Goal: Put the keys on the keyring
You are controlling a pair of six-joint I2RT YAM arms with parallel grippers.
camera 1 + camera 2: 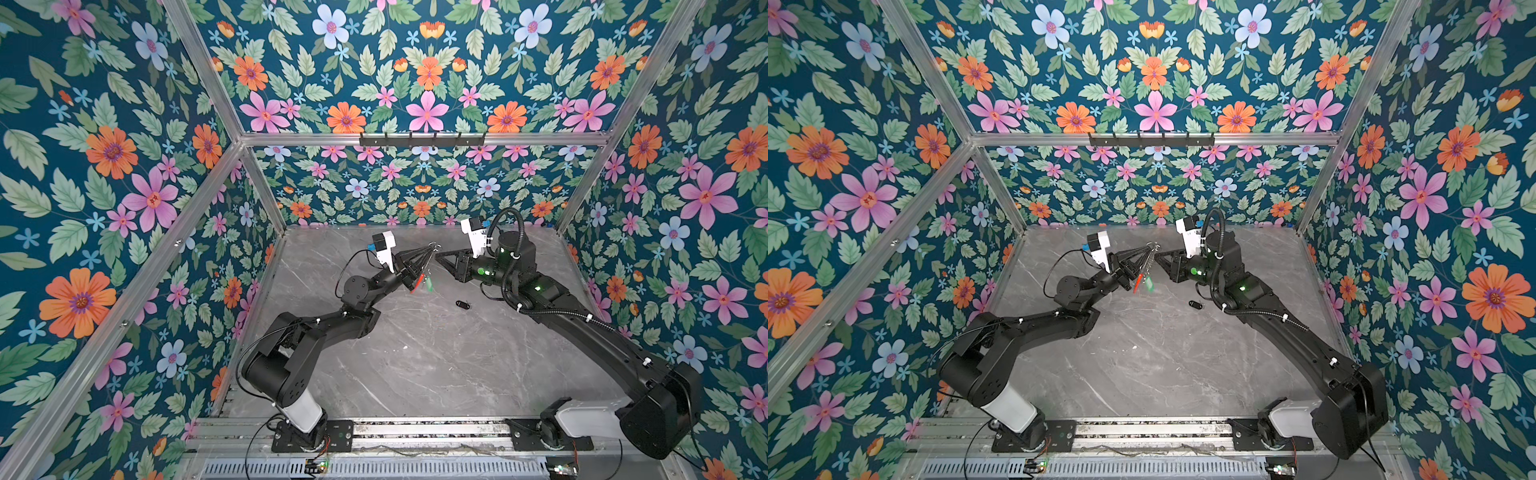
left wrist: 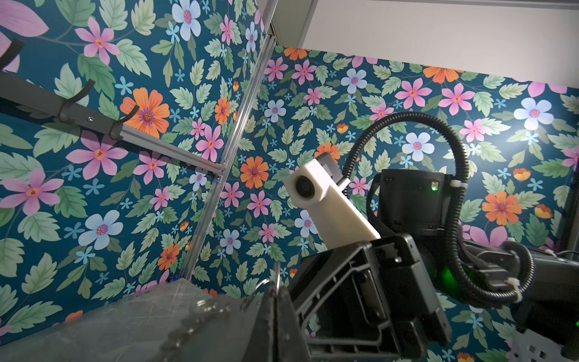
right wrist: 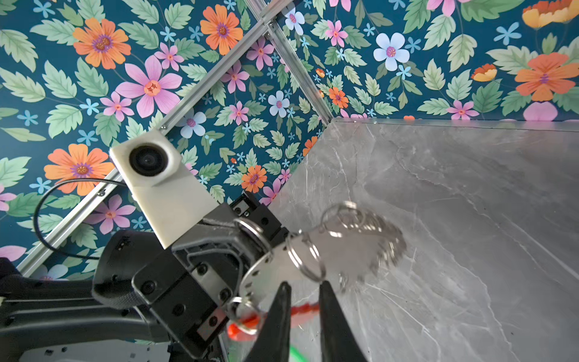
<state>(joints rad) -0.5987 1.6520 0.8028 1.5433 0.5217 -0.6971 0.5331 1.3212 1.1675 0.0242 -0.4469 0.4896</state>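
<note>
The keyring, a flat grey metal hoop with a red-tagged key and a fringe of small silver split rings, hangs in the air above the table's far middle. My left gripper is shut on its upper edge. A key with a green tag dangles beneath it beside the red-tagged one. My right gripper faces the hoop, its jaws a narrow gap apart just short of one split ring, with nothing between them. The black-fob key lies on the table under the right arm.
The grey marble table is boxed in by flowered walls on three sides. A black hook rack runs along the back frame bar. Both arm bases stand on the front rail.
</note>
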